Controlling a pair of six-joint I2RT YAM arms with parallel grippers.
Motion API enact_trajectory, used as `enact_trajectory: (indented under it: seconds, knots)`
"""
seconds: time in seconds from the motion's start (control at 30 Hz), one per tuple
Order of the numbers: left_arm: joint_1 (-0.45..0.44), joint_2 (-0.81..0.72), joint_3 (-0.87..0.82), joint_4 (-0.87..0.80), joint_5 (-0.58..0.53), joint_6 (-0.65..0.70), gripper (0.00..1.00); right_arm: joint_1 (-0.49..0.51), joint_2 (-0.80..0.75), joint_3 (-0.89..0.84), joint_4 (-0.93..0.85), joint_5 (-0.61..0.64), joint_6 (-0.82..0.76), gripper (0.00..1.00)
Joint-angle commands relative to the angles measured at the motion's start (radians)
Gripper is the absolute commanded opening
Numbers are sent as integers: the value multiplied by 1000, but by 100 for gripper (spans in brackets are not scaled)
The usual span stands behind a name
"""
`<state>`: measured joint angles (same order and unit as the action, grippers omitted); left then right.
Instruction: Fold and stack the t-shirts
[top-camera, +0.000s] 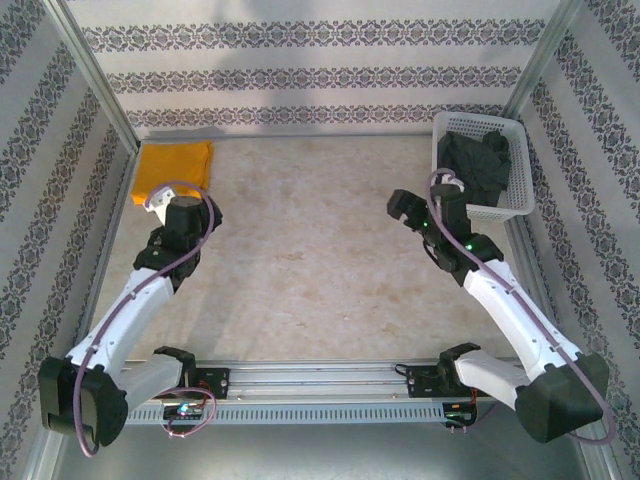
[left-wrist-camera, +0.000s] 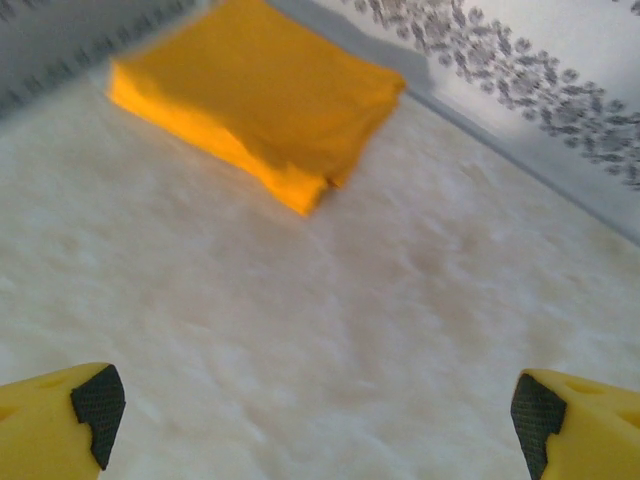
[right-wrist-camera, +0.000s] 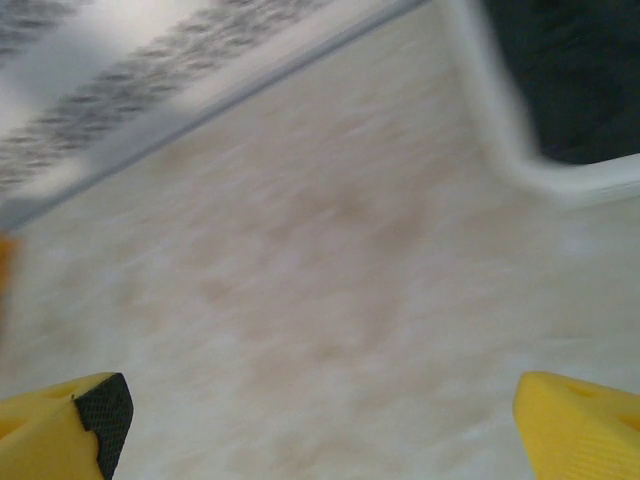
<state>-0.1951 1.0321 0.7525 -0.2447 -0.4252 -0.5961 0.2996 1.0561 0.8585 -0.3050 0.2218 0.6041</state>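
A bright orange-yellow t-shirt (top-camera: 175, 165) lies folded in a neat rectangle at the table's far left corner; the left wrist view has it ahead of the fingers (left-wrist-camera: 265, 85). My left gripper (top-camera: 168, 195) hovers at its near edge, open (left-wrist-camera: 315, 405), with bare table between the yellow fingers (left-wrist-camera: 60, 420). The dark charcoal-grey t-shirt (top-camera: 478, 160) sits crumpled in the white lattice basket (top-camera: 522, 205) at the far right. My right gripper (top-camera: 398, 205) is left of the basket, open (right-wrist-camera: 320, 410) over bare table. The basket's corner (right-wrist-camera: 520, 150) and dark cloth (right-wrist-camera: 570, 70) show at upper right.
The table (top-camera: 320, 270) is a pale mottled surface, boxed in by patterned walls (top-camera: 320, 75) with metal frame posts at the back and sides. Both arm bases stand on a rail (top-camera: 320, 380) at the near edge.
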Motion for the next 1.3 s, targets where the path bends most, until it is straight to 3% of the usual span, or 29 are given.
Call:
enact_trajectory:
  seconds: [0.0, 0.1, 0.17, 0.37, 0.43, 0.5, 0.63, 0.73, 0.83, 0.87, 0.93, 1.0, 1.27]
  knots:
    - [-1, -58, -169, 196, -145, 396, 100, -11, -17, -175, 232, 343, -350, 98]
    - [48, -36, -310, 389, -49, 456, 100, -31, 42, -292, 453, 356, -532, 98]
    - [77, 18, -351, 458, 16, 426, 100, -85, 95, -313, 474, 286, -504, 98]
    - [152, 263, -369, 788, 158, 436, 100, -171, 279, -406, 837, 106, -511, 98]
    - [189, 336, -379, 942, 218, 456, 100, -196, 320, -378, 857, 44, -550, 98]
    - [217, 369, -351, 962, 277, 494, 100, -221, 354, -360, 900, -6, -581, 98]
    - [234, 447, -475, 1256, 363, 513, 100, -289, 417, -466, 1150, -108, -535, 98]
    - [213, 625, -572, 1667, 334, 544, 100, -289, 473, -557, 1363, -124, -542, 98]
    - [217, 525, -446, 1287, 308, 515, 100, -289, 452, -490, 1225, -112, -537, 98]
    - [217, 559, -392, 1254, 371, 551, 100, -288, 462, -490, 1242, -113, -539, 98]
    - [214, 531, -368, 1137, 396, 551, 100, -287, 453, -485, 1215, -115, -541, 98]
    - [215, 559, -392, 1240, 379, 553, 100, -285, 458, -488, 1229, -112, -546, 98]
    - [202, 548, -411, 1257, 320, 546, 100, -270, 454, -478, 1206, -154, -580, 98]
